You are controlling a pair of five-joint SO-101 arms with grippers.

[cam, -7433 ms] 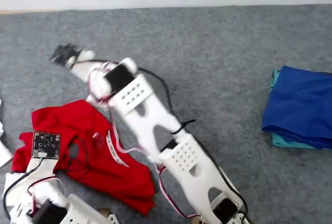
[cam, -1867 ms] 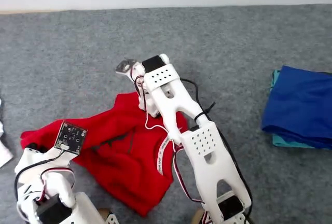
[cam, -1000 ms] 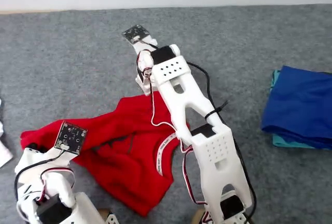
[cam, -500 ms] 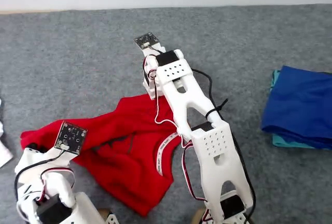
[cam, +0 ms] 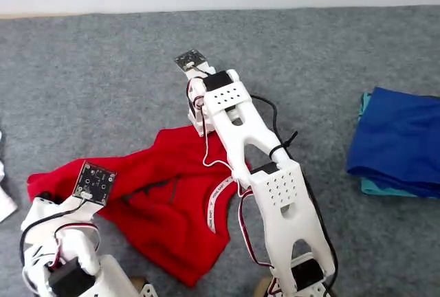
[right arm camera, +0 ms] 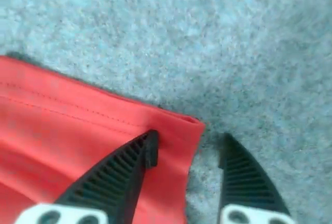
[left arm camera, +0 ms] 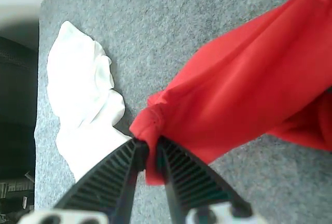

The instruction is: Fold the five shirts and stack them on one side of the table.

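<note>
A red shirt (cam: pixel 161 197) lies loosely spread on the grey felt at the front left. My left gripper (left arm camera: pixel 148 154) is shut on the cuff of its red sleeve (left arm camera: pixel 244 89); in the high view that gripper (cam: pixel 40 196) sits at the shirt's left end. My right gripper (right arm camera: pixel 189 143) is open just above the felt, one finger (right arm camera: pixel 140 156) over the shirt's hemmed corner (right arm camera: pixel 176 128) and the other over bare felt. In the high view this gripper (cam: pixel 201 128) is at the shirt's far corner.
A folded blue shirt (cam: pixel 399 139) lies on a teal one (cam: pixel 375 187) at the table's right edge. A crumpled white shirt (left arm camera: pixel 83 99) lies just left of the red sleeve, its edge (cam: pixel 3 204) at the table's left. Bare grey felt (cam: pixel 309 63) stretches behind and between.
The red shirt has gone from a crumpled heap to spread out toward the back right. In the last second the right arm drew back slightly toward the shirt's corner. The left arm kept still.
</note>
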